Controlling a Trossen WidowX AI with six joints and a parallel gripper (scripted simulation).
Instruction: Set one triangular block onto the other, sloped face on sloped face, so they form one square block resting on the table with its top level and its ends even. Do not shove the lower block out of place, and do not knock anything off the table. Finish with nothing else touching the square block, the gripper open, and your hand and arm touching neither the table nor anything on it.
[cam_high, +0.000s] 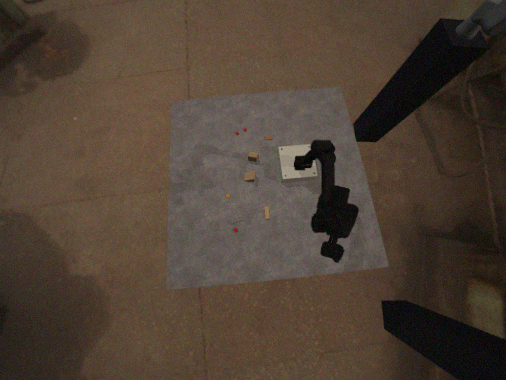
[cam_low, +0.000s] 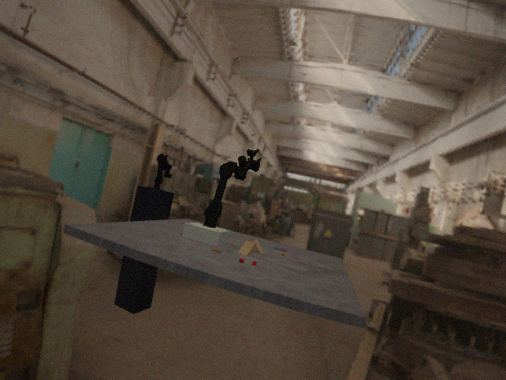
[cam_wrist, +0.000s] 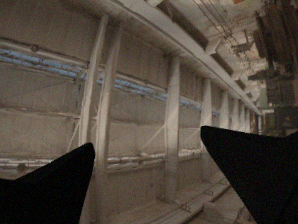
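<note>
Two tan triangular blocks lie apart on the grey table top, one (cam_high: 253, 156) farther back and one (cam_high: 249, 176) nearer, both left of the arm's white base plate (cam_high: 297, 161). In the exterior view they show side by side (cam_low: 251, 247), sloped faces up. My gripper (cam_high: 332, 251) is raised high above the table, far from both blocks, and also shows in the exterior view (cam_low: 253, 154). In the wrist view its two dark fingers stand wide apart (cam_wrist: 149, 196) with only the hall's wall and roof between them. It is open and empty.
Two small tan sticks (cam_high: 268, 138) (cam_high: 267, 213), three small red bits (cam_high: 237, 132) (cam_high: 245, 129) (cam_high: 235, 230) and an orange bit (cam_high: 228, 196) lie scattered on the table. Dark posts (cam_high: 415, 80) stand off the table's right side.
</note>
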